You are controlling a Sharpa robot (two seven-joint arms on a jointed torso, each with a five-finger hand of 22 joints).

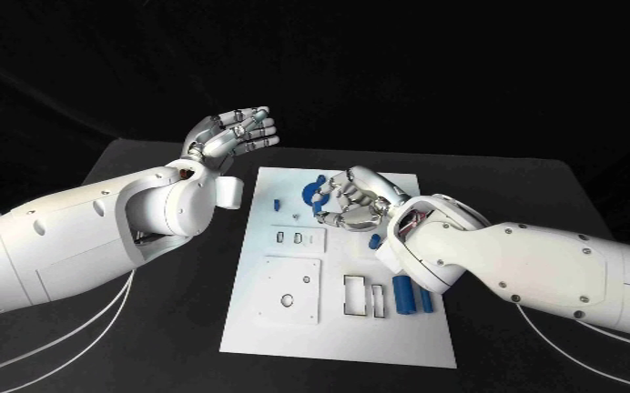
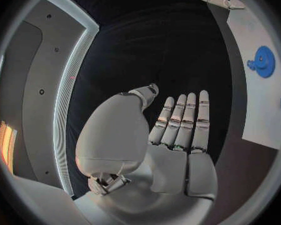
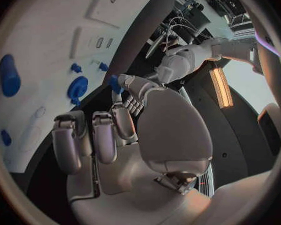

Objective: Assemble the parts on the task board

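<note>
A black table (image 1: 525,193) is seen against a dark backdrop, with the white board (image 1: 341,338) laid lengthwise down its middle, near end close to the table's front edge. Plenty of bare black top is left on both sides of the board, more on the left.

The left arm is raised over the table's left part, well off the board; the left hand (image 1: 234,138) is held up flat, palm open, fingers (image 2: 189,120) straight and side by side, nothing in it.

The right arm is brought in across the board's right edge. The right hand (image 1: 352,198) is hung over the board's far half with fingers curled in; a small blue part (image 3: 115,83) is pinched at the fingertips in the right wrist view.

On the board: a round blue disc (image 1: 312,195) near the far end by the right hand, two blue cylinders (image 1: 412,294) side by side by the right edge, a tiny blue peg (image 1: 277,202) toward the far left, and several cutouts nearer the front.
</note>
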